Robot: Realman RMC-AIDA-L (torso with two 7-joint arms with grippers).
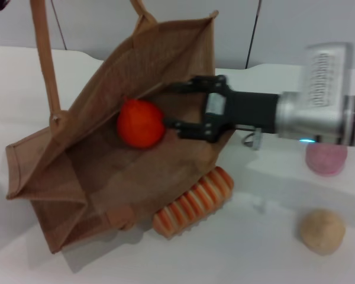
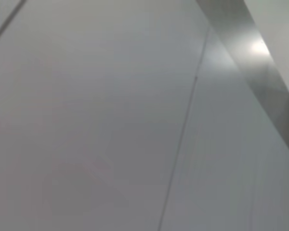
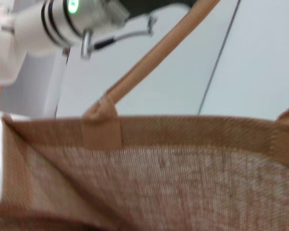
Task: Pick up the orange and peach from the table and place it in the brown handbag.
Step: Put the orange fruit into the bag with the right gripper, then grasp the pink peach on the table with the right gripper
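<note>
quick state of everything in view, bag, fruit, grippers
brown handbag: open, tilted, one handle pulled up
orange: inside the bag, not gripped
right gripper: open, at the bag mouth beside the orange
peach: on the table, untouched
striped loaf: lying against the bag's side
tan ball: on the table, apart
left gripper: not in view

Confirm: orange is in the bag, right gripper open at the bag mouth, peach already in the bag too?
Not the peach. In the head view the peach is on the table, outside the bag. The orange is inside, and the right gripper is open at the mouth.
</note>
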